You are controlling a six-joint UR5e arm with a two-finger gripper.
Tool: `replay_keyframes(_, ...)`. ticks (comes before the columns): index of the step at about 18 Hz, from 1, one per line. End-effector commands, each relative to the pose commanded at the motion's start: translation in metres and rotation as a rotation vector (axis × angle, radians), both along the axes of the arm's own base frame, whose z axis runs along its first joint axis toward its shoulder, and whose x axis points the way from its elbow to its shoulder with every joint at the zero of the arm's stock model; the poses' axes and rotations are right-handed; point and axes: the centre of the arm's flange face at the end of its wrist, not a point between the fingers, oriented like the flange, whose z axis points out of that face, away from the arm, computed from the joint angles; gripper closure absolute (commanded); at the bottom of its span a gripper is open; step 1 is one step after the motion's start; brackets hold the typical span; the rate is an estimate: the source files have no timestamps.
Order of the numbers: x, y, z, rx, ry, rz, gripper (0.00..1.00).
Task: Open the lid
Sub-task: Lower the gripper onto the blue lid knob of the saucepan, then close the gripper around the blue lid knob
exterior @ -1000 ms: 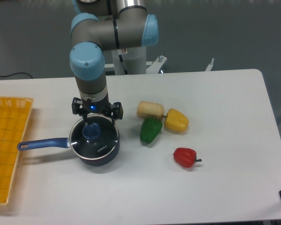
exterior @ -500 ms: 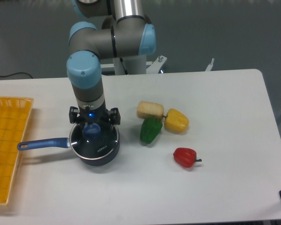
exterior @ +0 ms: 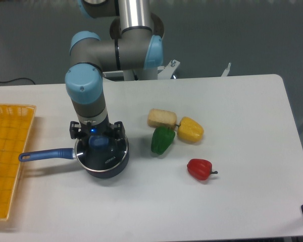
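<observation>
- The lid sits closed on the dark blue saucepan, left of centre in the frame, on the white tabletop. Its blue knob is at the middle.
- My jaws are low over that knob, one finger seemingly on each side. They have not closed on it; the knob shows between my open fingers.
- Judgement: the step in hand is taking hold of the knob. The lid shows no sign of being raised.
- Next move, as I judge it: lower my open jaws around the knob and close them, then lift straight up so the rim clears the pan without dragging it.
- Risk: the saucepan's long handle points to the left of the frame; an off-centre pull could swing the pan.
- Surroundings: a green pepper, yellow pepper and pale bread-like piece cluster to the right; a red pepper lies lower right; an orange basket is cut off at the left edge.
- The lid's lettering reads KONKA.
</observation>
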Motion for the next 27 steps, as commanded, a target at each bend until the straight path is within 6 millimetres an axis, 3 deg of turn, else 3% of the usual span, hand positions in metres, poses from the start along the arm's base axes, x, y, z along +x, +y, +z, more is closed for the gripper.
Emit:
replay_keyframes(5,0.009,0.004,-0.007,-0.013,0.012,-0.015,0.0)
replay_keyframes(27,0.012,-0.002,-0.022,-0.05,0.027,-0.005,0.0)
